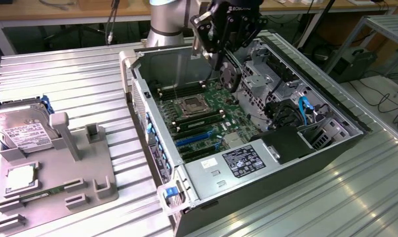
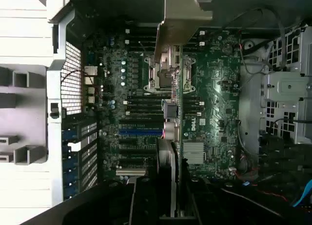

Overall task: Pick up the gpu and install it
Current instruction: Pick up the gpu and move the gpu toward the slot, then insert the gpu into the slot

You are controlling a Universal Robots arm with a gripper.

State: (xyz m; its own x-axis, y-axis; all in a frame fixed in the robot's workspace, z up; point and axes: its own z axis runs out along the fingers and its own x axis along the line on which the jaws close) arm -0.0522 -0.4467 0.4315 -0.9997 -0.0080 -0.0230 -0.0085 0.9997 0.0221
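Graphics card in transit: the gripper (image 1: 218, 57) clamped the graphics card (image 1: 228, 78) upright on edge, over the middle of the open case (image 1: 304, 173). Judged unseated; seating would demand its lower edge squared over a slot.

The gpu (image 1: 228, 78) shows a dark black face and a silver end bracket. The motherboard (image 1: 209, 111) is green, with blue slots (image 1: 193, 139). The computer case (image 1: 304, 173) is black outside and grey inside. The tabletop (image 1: 67, 74) is ribbed silver metal, the parts tray (image 1: 67, 177) is plain grey, and the hard drive (image 1: 24, 132) has a white label.
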